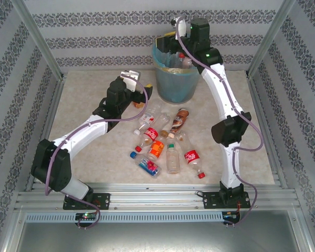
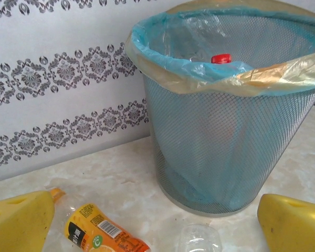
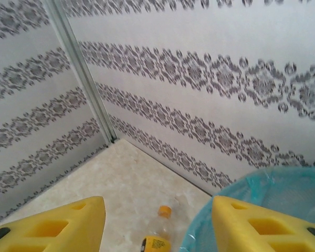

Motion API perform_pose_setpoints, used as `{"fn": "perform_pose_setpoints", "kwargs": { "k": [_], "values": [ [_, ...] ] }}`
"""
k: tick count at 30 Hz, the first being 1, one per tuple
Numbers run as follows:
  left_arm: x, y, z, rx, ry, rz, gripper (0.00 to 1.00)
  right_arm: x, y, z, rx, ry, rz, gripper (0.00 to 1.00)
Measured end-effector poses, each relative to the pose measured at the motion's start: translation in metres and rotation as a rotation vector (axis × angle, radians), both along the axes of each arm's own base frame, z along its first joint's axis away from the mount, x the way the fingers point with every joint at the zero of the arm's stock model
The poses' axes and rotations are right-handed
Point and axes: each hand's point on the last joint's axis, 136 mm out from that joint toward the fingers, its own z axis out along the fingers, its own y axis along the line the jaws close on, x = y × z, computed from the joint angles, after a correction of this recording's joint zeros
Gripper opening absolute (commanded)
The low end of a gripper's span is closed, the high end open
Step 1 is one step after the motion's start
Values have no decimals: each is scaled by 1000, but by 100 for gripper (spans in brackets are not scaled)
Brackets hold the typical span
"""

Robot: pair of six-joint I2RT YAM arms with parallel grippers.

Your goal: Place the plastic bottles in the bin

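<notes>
The bin (image 1: 175, 79), grey mesh with a light blue bag, stands at the back of the table. A red-capped bottle (image 2: 221, 59) lies inside it. My right gripper (image 1: 169, 42) hangs open above the bin's left rim (image 3: 283, 184), with nothing between its fingers (image 3: 52, 226). My left gripper (image 1: 138, 100) is open, high over the table just left of the bin (image 2: 226, 147). An orange-label bottle (image 2: 102, 233) lies on the table well below and ahead of its fingers (image 2: 18, 223), untouched, and the same orange-capped bottle (image 3: 160, 233) lies below the right gripper. Several plastic bottles (image 1: 156, 148) lie scattered mid-table.
A clear bottle's base (image 2: 199, 241) lies near the bin's foot. The patterned back wall (image 2: 68, 73) is close behind the bin, and a metal corner post (image 3: 81, 73) stands at the back left. Bare tabletop (image 1: 84, 100) lies to the left.
</notes>
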Motion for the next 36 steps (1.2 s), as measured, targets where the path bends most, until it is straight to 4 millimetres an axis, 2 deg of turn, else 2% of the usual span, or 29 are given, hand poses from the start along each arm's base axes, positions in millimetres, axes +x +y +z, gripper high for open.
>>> {"fn": "perform_pose_setpoints", "kwargs": {
  "k": [4, 8, 16, 26, 31, 36],
  "values": [
    [3, -2, 4, -2, -4, -4, 100, -21, -3, 24, 16, -32, 23, 57],
    [3, -4, 8, 4, -10, -13, 100, -38, -8, 31, 18, -37, 25, 57],
    [-4, -4, -15, 62, 72, -37, 100, -68, -22, 23, 10, -23, 1, 59],
    [-17, 2, -54, 87, 234, -29, 100, -108, -49, 38, 14, -131, -91, 61],
    [-25, 18, -78, 72, 341, 27, 100, -124, -57, 41, 6, -206, -104, 61],
    [-23, 38, -88, 31, 403, 95, 100, -123, -60, 38, -7, -242, -120, 61]
  ]
}}
